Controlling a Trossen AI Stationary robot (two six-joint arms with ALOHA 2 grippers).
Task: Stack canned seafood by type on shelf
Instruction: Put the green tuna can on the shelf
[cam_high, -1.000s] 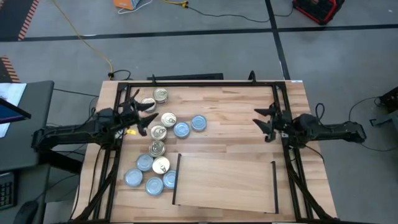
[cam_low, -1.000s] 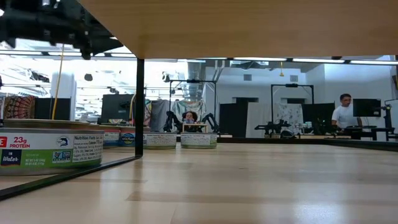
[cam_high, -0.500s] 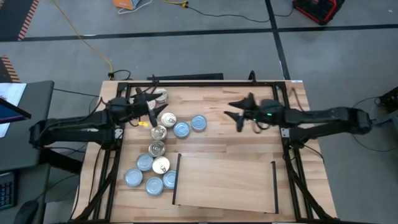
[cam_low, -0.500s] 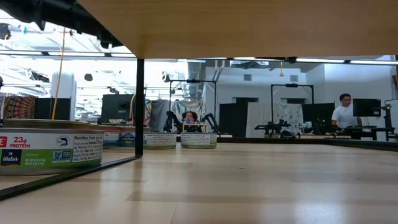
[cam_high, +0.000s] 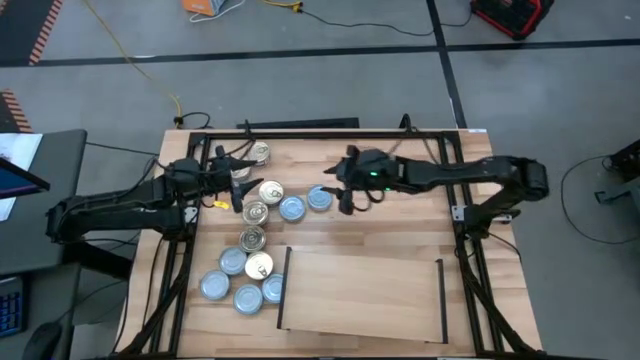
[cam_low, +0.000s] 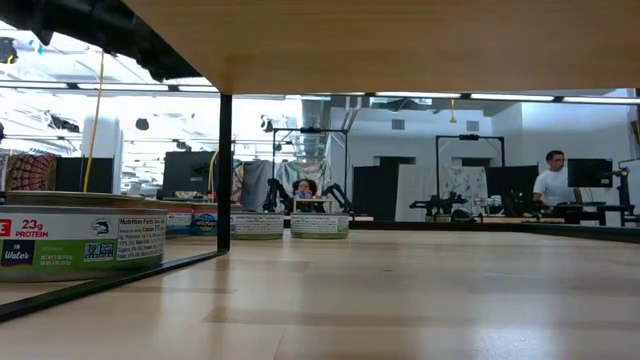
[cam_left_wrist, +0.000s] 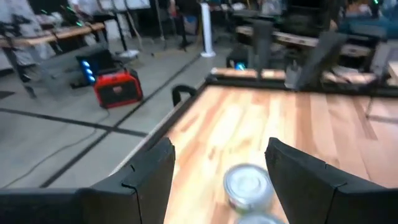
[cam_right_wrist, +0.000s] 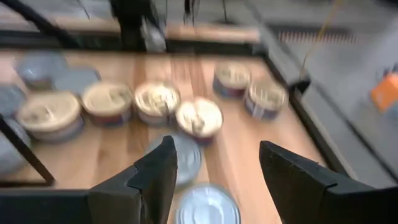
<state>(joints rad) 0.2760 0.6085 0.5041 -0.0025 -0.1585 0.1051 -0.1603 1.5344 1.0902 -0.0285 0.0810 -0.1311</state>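
Several flat round tins lie in a loose cluster on the left half of the tabletop. The gold-lidded ones (cam_high: 270, 192) lie mostly in the far part, and the silvery-blue ones (cam_high: 214, 286) mostly near the front. The shelf (cam_high: 360, 290), a pale board with a black strip at each short side, stands at the near middle. My left gripper (cam_high: 232, 183) is open above the far tins. My right gripper (cam_high: 340, 192) is open just right of a silvery-blue tin (cam_high: 319, 198). In the right wrist view that tin (cam_right_wrist: 208, 206) lies between my open fingers, untouched.
The black frame rails (cam_high: 300, 135) run along the table's far, left and right sides. The low view looks under the shelf past its black post (cam_low: 224, 170) to tins (cam_low: 80, 240) on the tabletop. A person (cam_low: 552, 185) stands far off in the room.
My right gripper has swung from the table's right edge toward its left, reaching the silvery-blue tins at the cluster's right side, and stays open. My left gripper has shifted slightly over the far tins. No tin has moved.
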